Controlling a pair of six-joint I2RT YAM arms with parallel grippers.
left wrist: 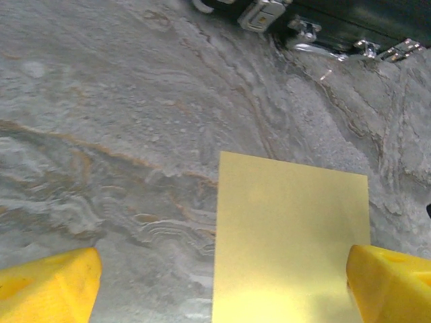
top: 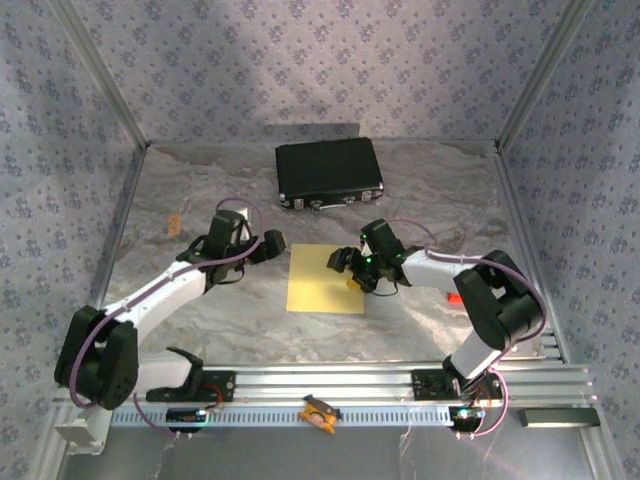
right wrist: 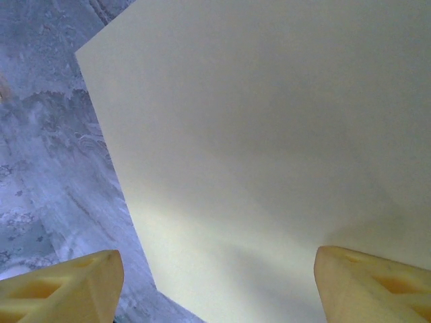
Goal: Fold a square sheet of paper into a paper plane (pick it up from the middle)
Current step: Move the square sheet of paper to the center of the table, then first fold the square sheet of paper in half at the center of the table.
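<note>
Right gripper (right wrist: pixel 215 282), partly open, hovers over the square sheet of paper (top: pixel 320 288) (the nearer arm). Left gripper (top: pixel 272 245) gapes just beside it.

Counter (top: pixel 420 200): grey marbled covering, creased.
Square sheet of paper (top: pixel 325 280): yellow, lying flat at the counter's middle.
Black case (top: pixel 330 172): closed, flat by the far edge, latches toward the near edge.
Small orange piece (top: pixel 174 222): near the left edge, too small to identify.
</note>
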